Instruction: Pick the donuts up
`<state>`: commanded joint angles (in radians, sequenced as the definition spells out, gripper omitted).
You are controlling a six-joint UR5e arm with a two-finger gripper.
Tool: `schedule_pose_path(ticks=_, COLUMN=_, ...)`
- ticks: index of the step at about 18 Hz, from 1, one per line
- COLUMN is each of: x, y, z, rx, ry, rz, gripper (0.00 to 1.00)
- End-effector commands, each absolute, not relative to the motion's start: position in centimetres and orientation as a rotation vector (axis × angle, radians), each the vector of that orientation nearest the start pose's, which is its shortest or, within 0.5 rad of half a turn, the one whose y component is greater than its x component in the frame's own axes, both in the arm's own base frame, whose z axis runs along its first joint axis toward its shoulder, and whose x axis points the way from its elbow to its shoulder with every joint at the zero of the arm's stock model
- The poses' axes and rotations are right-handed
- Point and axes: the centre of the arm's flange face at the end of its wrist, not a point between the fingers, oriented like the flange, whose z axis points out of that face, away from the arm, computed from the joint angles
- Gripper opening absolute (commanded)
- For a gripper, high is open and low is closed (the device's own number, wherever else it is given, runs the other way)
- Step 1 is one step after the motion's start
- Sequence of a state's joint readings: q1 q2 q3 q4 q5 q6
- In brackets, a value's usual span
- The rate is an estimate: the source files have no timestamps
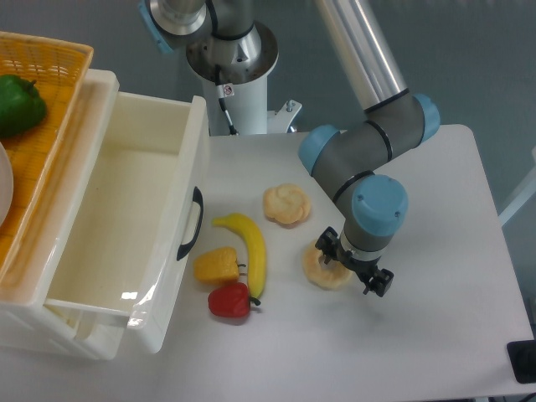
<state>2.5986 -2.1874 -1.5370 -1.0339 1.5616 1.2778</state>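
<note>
Looking at the donuts [325,270] flat on the table [435,251], right of the banana [251,248]. My gripper [353,267] sits right over them, fingers straddling, but it's open, not clamped.

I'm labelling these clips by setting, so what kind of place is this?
Probably a robotics lab bench set up for toy-food sorting, not a real kitchen: a robot arm's pincer over a donut on a white table, beside an open white drawer.

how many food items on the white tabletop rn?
5: donut under the gripper, bun, banana, corn piece, red pepper.
</note>
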Motion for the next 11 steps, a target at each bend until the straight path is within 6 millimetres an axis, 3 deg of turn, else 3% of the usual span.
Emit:
schedule_pose_path(ticks=3, x=-50.11, y=45.92, z=18.46, rx=-3.13, ry=0.393, rz=-0.085, gripper=1.0)
schedule_pose_path(ticks=6, x=-49.91, y=45.78, z=17.94, rx=-3.134, ry=0.398, rz=-0.1, gripper=0.83)
schedule_pose_path(ticks=8, x=-50.24, y=45.86, z=18.32, rx=-3.131, ry=0.398, rz=-0.087, gripper=0.6)
schedule_pose_path(ticks=11, x=-50.7, y=45.58, z=18.62, rx=-3.125, ry=0.4, rz=-0.08, gripper=0.1)
